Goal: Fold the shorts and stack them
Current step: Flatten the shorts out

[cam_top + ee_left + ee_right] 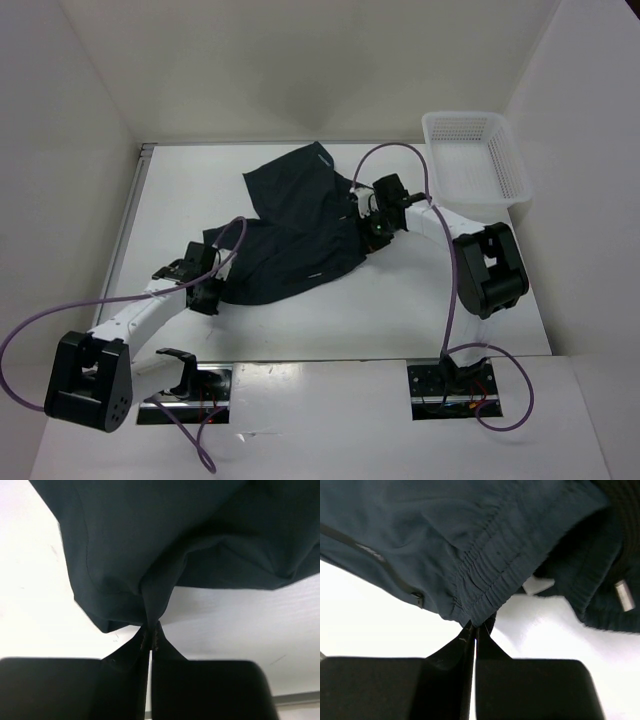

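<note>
Table (400,315): shorts (290,235) sprawl left of basket (465,117).
Left gripper (151,628): clamping a leg fold (155,592).
Right gripper (477,625): clamping waistband (480,580).
Risk: my thin pinches could slip when lifting.

Nothing legible so far. Small white tag (538,584) tucked inside the waistband of the shorts (445,530), seen from the right wrist: looks blank, no lettering to make out. From the top view, a thin pale mark (313,272) on the dark cloth, too small to read. No brand, number or sign readable in any view.
</note>
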Available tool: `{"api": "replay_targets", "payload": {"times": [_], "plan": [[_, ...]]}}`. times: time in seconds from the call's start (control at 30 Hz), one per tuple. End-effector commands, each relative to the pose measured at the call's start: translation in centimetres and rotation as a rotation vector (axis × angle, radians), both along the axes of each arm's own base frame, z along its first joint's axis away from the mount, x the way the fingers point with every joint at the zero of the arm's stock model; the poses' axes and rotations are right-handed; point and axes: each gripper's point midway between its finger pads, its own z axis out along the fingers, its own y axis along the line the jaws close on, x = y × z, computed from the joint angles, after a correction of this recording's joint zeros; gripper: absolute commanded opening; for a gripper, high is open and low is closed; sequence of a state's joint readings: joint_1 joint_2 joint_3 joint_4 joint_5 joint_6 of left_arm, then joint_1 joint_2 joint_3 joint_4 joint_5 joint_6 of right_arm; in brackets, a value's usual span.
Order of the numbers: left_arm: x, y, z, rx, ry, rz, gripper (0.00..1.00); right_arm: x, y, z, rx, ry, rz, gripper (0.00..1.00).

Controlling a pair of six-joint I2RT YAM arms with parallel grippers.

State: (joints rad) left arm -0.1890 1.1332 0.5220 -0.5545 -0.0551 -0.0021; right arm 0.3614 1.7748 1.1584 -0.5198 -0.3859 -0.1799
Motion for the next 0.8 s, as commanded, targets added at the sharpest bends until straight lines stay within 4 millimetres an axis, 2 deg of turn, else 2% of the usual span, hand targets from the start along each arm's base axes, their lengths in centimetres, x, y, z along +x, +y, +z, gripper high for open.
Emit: {"api": "replay_targets", "payload": {"times": [0.0,0.03,0.1,0.13,0.2,0.23,0.27,0.3,0.37,0.4,0.43,0.47,0.5,0.53,0.57,0.6,0.63,0.67,0.7,0.77], "plan": [[4.6,0.6,2.8,-0.011,-0.182,0.052,0.0,2.8,2.2,5.4,0.077,-0.129,0.078,0.0],[6.1,0.8,4.0,-0.018,-0.235,0.07,0.0,5.0,2.6,7.8,0.109,-0.191,0.07,0.0],[9.7,1.1,7.0,-0.058,-0.348,0.103,0.0,7.3,2.7,10.3,0.146,-0.231,0.034,0.0],[12.5,1.1,10.9,-0.078,-0.441,0.107,0.0,9.8,2.7,12.9,0.179,-0.279,0.001,0.0],[15.1,1.1,13.9,-0.092,-0.501,0.109,0.0,12.2,2.6,16.0,0.22,-0.342,-0.028,0.0],[16.2,1.0,15.7,-0.097,-0.543,0.108,0.0,14.1,2.2,19.6,0.254,-0.421,-0.048,0.0],[17.7,0.9,19.2,-0.104,-0.611,0.106,0.0,14.6,2.0,20.7,0.274,-0.43,-0.065,0.0],[18.2,1.1,20.9,-0.1,-0.646,0.111,0.0,15.4,1.8,23.1,0.289,-0.487,-0.069,0.0],[18.5,1.1,24.5,-0.105,-0.695,0.11,0.0,14.2,0.8,25.6,0.277,-0.538,-0.05,0.0],[18.2,1.1,25.2,-0.106,-0.703,0.11,0.0,13.0,0.5,24.3,0.261,-0.503,-0.045,0.0],[17.4,0.9,25.7,-0.115,-0.706,0.103,0.0,11.9,-0.1,23.8,0.255,-0.485,-0.04,0.0],[16.3,1.0,25.3,-0.111,-0.673,0.104,0.0,9.5,-0.4,25.2,0.255,-0.521,0.009,0.0],[15.5,0.9,25.6,-0.119,-0.668,0.097,0.0,6.7,-0.9,21.7,0.228,-0.416,0.032,0.0],[13.4,0.8,24.0,-0.121,-0.616,0.093,0.0,4.8,-1.3,20.7,0.211,-0.386,0.066,0.0],[12.4,0.9,23.3,-0.119,-0.591,0.094,0.0,1.2,-2.4,18.6,0.163,-0.338,0.124,0.0],[11.0,0.9,23.1,-0.118,-0.59,0.094,0.0,-0.4,-3.2,17.5,0.125,-0.314,0.152,0.0],[9.8,1.0,22.0,-0.114,-0.549,0.096,0.0,-2.0,-4.0,16.3,0.084,-0.288,0.187,0.0],[8.7,1.1,20.1,-0.109,-0.502,0.098,0.0,-3.8,-5.7,14.1,-0.004,-0.266,0.245,0.0],[7.8,1.1,19.9,-0.108,-0.497,0.098,0.0,-5.6,-6.8,12.5,-0.055,-0.198,0.269,0.0],[6.2,1.0,17.2,-0.111,-0.409,0.094,0.0,-8.0,-8.7,9.7,-0.143,-0.113,0.309,0.0]]}}
